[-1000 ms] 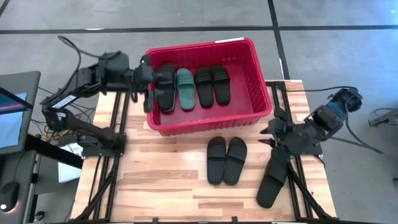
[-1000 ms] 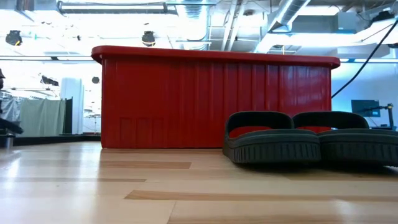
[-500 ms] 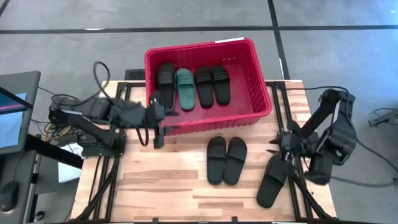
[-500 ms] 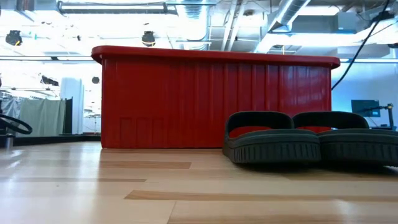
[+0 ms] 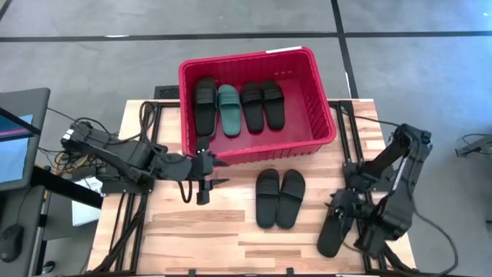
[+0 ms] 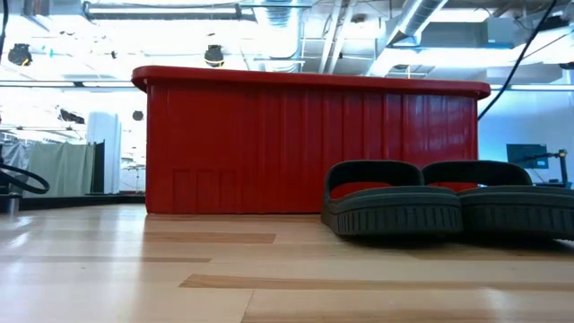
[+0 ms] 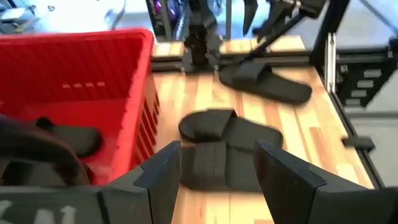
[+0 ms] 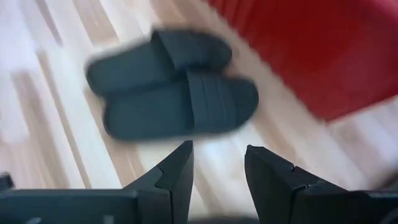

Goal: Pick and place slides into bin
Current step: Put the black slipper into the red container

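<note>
Grey floor surrounds a pale wooden bench (image 5: 231, 223) seen from above. At the left, the left pincer (image 5: 204, 171) hangs over the bench just in front of the bin's near left corner, its fingers spread apart and holding nothing. Behind it, the red bin (image 5: 311, 73) sits at the bench's far edge and holds four slides in a row: a black one (image 5: 204, 105), a green one (image 5: 229, 110), and two more black ones (image 5: 262, 105). In front of the bin, a black pair (image 5: 280, 198) lies side by side on the bench. Further right, a single black slide (image 5: 332, 232) lies near the bench's right edge. The right pincer (image 5: 344, 203) sits right over that slide, fingers parted and gripping nothing.
</note>
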